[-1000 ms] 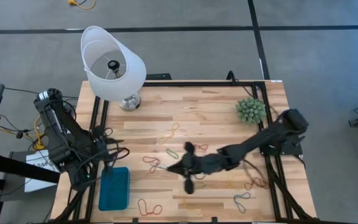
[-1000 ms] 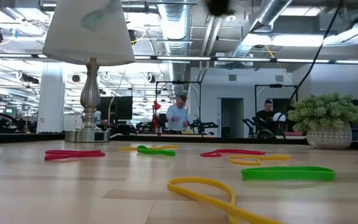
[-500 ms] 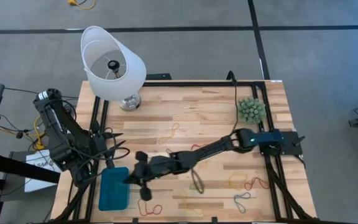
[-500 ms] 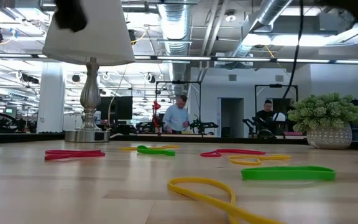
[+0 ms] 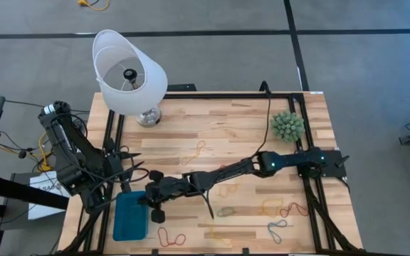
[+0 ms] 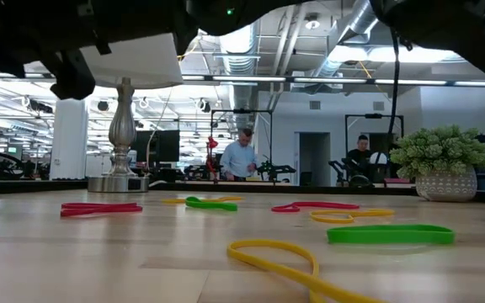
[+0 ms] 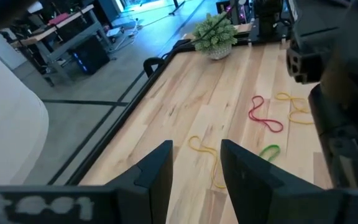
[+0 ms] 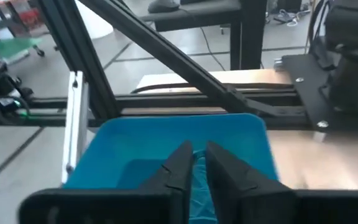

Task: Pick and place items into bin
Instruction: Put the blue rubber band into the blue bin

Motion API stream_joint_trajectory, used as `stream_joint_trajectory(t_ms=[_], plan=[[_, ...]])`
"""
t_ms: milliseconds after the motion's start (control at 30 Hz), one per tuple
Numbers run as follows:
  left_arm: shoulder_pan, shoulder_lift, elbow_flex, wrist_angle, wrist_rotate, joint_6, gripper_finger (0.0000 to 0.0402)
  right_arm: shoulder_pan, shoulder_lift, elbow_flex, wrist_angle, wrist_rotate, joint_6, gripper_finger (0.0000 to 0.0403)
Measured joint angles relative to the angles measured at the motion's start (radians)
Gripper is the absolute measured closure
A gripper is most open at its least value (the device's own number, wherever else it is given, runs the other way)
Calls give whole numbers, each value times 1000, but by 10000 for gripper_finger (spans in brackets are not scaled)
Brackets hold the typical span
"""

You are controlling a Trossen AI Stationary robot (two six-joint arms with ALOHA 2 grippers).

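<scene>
**Right gripper at the teal bin's edge, a band between its fingers**

Wooden slats make up the table (image 5: 240, 135) we look down on, framed by black rails, with grey floor all around. We see a white-shaded lamp (image 5: 129, 75) at its far left corner and a spiky green plant (image 5: 287, 126) toward the far right. Across the room in the low view, two people stand well behind the table.

We find the right arm stretched low across the table from the right side, its right gripper (image 5: 153, 202) at the right edge of the teal bin (image 5: 129, 219), which lies at the near left corner. In the right wrist view the bin (image 8: 166, 146) fills the space just ahead, and the two fingers (image 8: 180, 163) are drawn almost together on a thin grey-blue rubber band (image 8: 196, 168).

We see the left arm folded at the table's left edge, its left gripper (image 5: 128, 167) just beyond the bin's far end; in its wrist view the fingers (image 7: 160, 171) stand apart with nothing between them.

Loose rubber bands lie scattered: a yellow one (image 5: 195, 151) mid-table, a red one (image 5: 171, 237) near the front edge beside the bin, and orange, red and grey-blue ones toward the near right. In the low view a green band (image 6: 390, 235) and a yellow band (image 6: 285, 263) lie nearest.

We can see blurred lettering on the left gripper in its wrist view.
</scene>
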Motion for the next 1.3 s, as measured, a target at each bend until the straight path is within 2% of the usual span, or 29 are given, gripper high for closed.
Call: stream_joint_trajectory(t_ms=[133,367,500,600,733,967,1033,1100,1300], plan=[[0,0,0,0,-1,-2,276,-1,0,5,0,2,-47,321],[0,0,0,0,2,-11,276,1,-2,9,-31,-2,-13,257],[0,0,0,1,6,-12,276,-1,-41,7,-102,-72,-6,236],[0,0,0,0,28,-25,276,-10,-121,7,-275,-149,10,231],[0,0,0,0,40,-31,276,-25,-264,8,-639,-267,11,240],[0,0,0,0,36,-32,276,9,-486,8,-1136,-273,40,277],[0,0,0,0,36,-36,276,38,-538,8,-1278,-235,38,286],[0,0,0,0,36,-38,276,79,-587,8,-1415,-140,45,292],[0,0,0,0,36,-39,276,276,-723,-25,-1633,429,354,294]])
